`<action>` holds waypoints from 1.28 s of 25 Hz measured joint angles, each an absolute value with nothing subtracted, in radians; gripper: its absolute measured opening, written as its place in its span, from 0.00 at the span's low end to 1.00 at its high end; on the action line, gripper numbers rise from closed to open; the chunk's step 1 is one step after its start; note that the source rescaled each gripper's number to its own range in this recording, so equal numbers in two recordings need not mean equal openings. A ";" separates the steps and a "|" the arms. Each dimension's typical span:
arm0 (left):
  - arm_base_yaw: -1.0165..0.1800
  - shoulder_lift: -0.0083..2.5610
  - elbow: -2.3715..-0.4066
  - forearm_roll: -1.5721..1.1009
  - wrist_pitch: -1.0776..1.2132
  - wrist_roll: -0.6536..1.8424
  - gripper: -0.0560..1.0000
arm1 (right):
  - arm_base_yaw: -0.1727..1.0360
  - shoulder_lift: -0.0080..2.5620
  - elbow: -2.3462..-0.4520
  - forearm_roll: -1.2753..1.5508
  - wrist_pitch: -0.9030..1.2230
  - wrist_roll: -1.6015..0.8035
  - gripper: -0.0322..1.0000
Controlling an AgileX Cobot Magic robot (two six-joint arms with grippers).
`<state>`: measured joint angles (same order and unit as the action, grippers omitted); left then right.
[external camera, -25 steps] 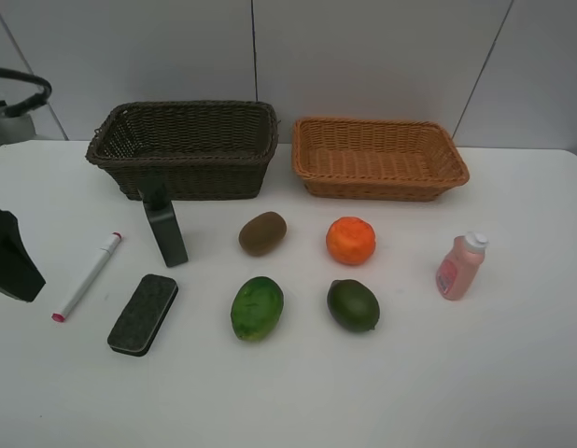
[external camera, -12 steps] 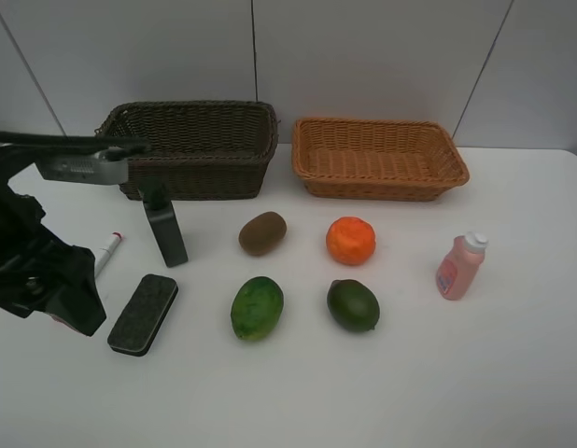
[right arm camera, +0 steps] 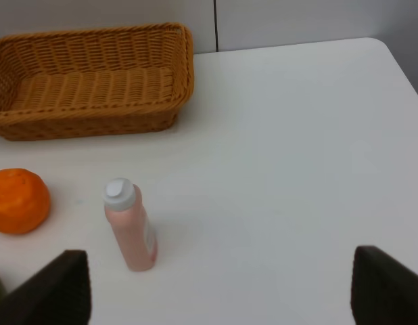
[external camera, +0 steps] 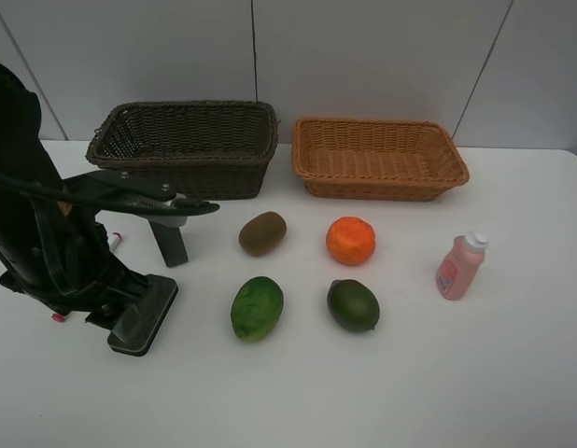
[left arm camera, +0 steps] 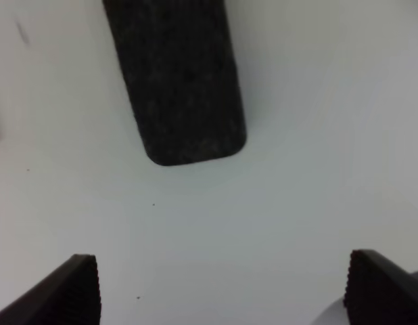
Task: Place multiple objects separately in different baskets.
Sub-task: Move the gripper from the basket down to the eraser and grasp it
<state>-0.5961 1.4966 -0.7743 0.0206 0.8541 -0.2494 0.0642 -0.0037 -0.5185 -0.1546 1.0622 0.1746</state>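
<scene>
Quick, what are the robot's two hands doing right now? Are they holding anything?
Left hand: open, holding nothing, near the black rectangular eraser block.
Right hand: open, holding nothing.

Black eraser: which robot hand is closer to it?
Left. The left gripper hangs open right beside the black eraser, not touching. The right gripper is far off, facing the pink bottle.
</scene>
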 joint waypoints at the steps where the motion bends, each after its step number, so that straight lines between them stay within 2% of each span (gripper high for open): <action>1: -0.596 1.512 -0.774 0.037 0.842 -0.265 0.97 | 0.064 -0.004 -0.518 -0.155 1.062 0.175 0.95; 14: -0.596 1.674 -0.774 0.061 0.607 -0.309 0.97 | 0.064 -0.004 -0.518 -0.155 1.062 0.175 0.95; 22: -0.596 1.727 -0.775 0.175 0.566 -0.370 0.97 | 0.064 -0.004 -0.518 -0.155 1.062 0.175 0.95; 32: -0.596 1.803 -0.775 0.187 0.485 -0.377 0.97 | 0.064 -0.004 -0.518 -0.155 1.062 0.175 0.95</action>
